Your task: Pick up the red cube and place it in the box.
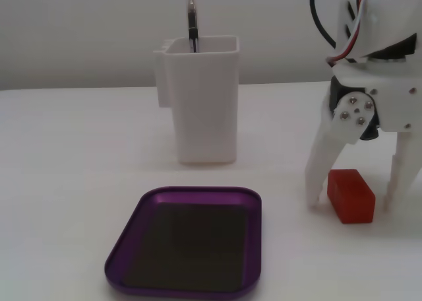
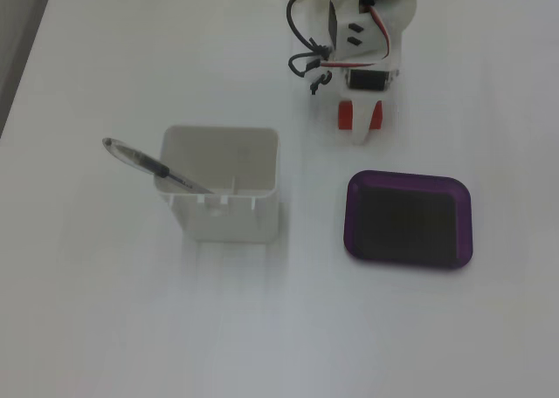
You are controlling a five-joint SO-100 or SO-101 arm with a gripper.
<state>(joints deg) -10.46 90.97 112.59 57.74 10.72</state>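
The red cube (image 1: 351,195) lies on the white table at the right of a fixed view, to the right of the purple box (image 1: 198,191). My white gripper (image 1: 355,205) points down with one finger on each side of the cube, tips at table level. The left finger is close against the cube and a gap shows at the right finger, so the jaws are open. In the fixed view from above, the cube (image 2: 344,115) shows as red on both sides of the gripper (image 2: 360,127), just above the box (image 2: 409,176). The box holds nothing.
A tall white plastic container (image 1: 204,103) with a pen (image 1: 192,24) in it stands behind the box; in the fixed view from above the container (image 2: 227,215) is left of the box. The table's left edge (image 2: 22,66) shows at the upper left.
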